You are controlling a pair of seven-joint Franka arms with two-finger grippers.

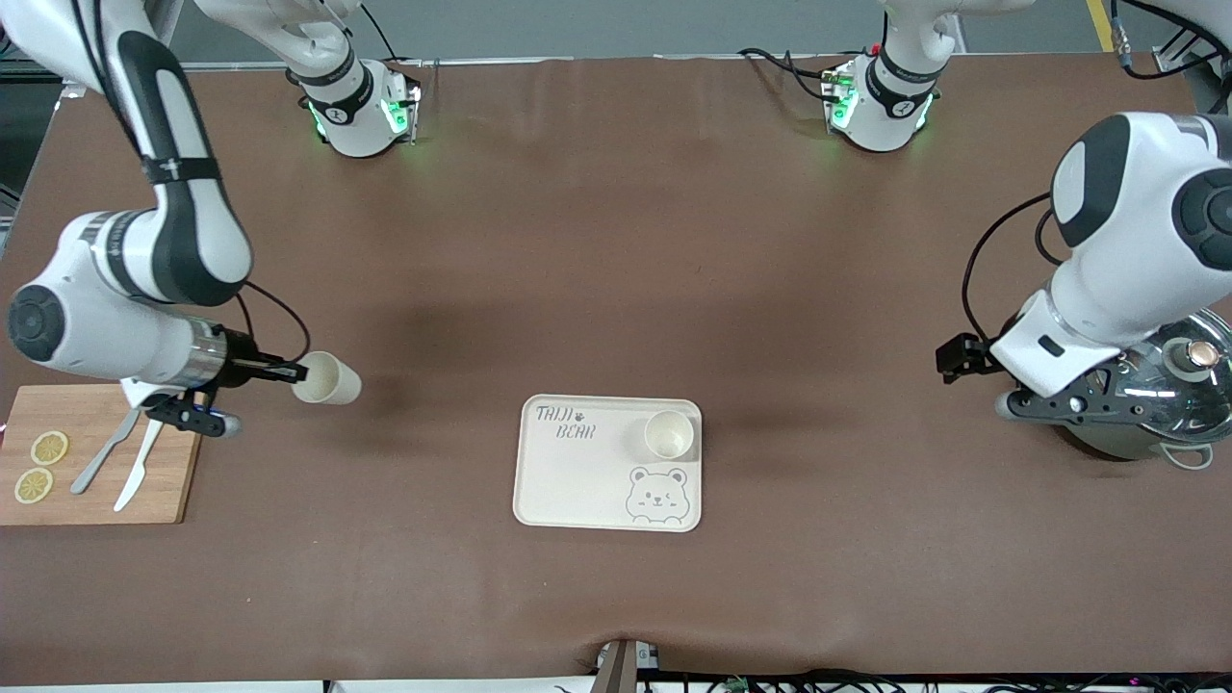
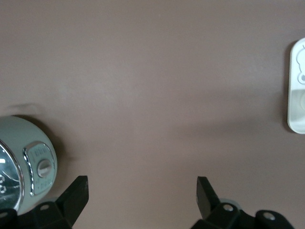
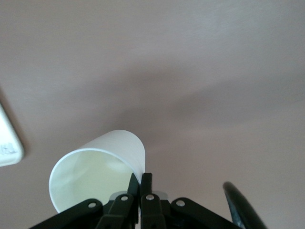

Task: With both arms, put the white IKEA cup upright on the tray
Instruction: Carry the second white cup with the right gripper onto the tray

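My right gripper (image 1: 289, 370) is shut on the rim of a white cup (image 1: 327, 377). It holds the cup on its side, well above the table beside the cutting board. In the right wrist view the gripper (image 3: 146, 177) pinches the cup's wall (image 3: 102, 167), one finger inside and one outside. A second white cup (image 1: 669, 434) stands upright on the cream bear tray (image 1: 577, 481), in the corner toward the left arm's end. My left gripper (image 1: 1078, 409) is open and empty beside the pot; it also shows open in the left wrist view (image 2: 143, 191). The tray's edge shows in both wrist views (image 2: 298, 86) (image 3: 7, 143).
A wooden cutting board (image 1: 96, 481) with two lemon slices and two knives lies at the right arm's end. A pot with a glass lid (image 1: 1174, 385) stands at the left arm's end, under the left arm; it also shows in the left wrist view (image 2: 19, 167).
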